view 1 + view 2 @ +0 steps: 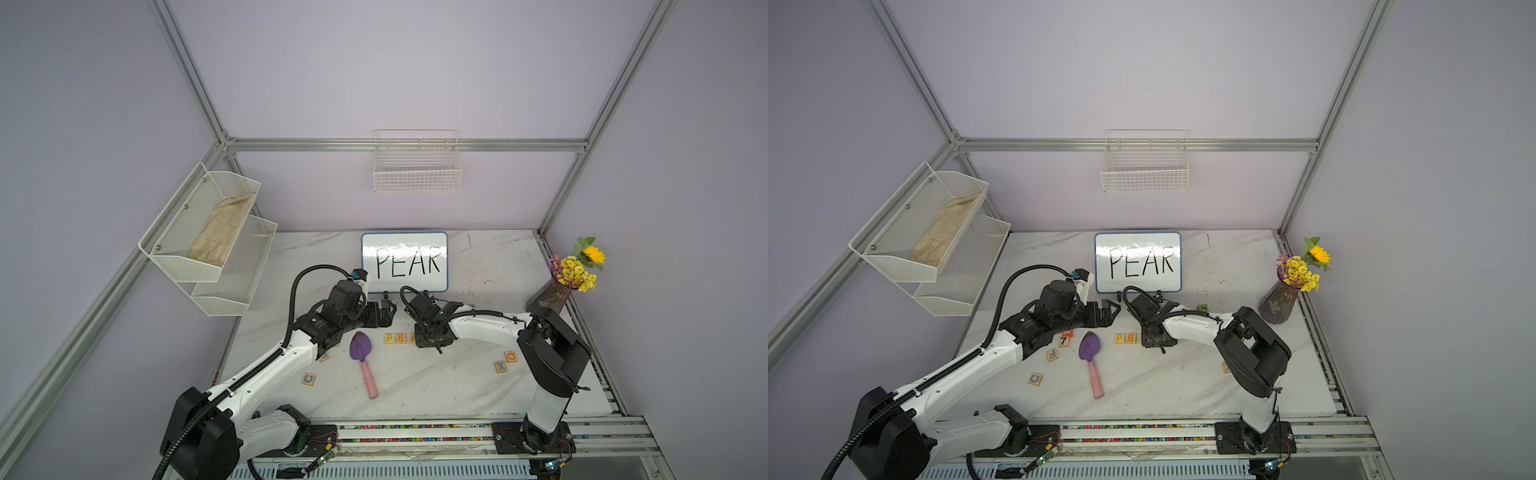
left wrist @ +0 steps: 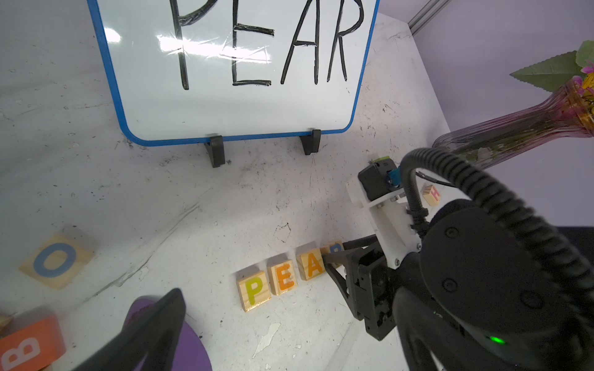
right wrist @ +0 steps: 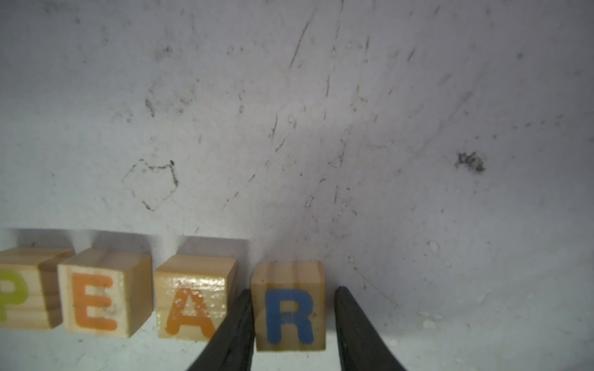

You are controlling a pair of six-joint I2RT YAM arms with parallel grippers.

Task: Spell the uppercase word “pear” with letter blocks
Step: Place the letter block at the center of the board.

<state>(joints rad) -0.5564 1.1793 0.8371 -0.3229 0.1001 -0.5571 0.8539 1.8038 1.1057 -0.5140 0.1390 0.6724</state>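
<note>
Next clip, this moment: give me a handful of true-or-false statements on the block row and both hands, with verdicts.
1. The P block, E block, A block and R block sit in one row. True.
2. The right hand has its fingers either side of the R block. True.
3. The whiteboard reads BEAR. False: it reads PEAR.
4. The left hand holds the P block. False: nothing touches that block.
5. The purple trowel lies between the E and A blocks. False: it lies beside the row's P end.
</note>
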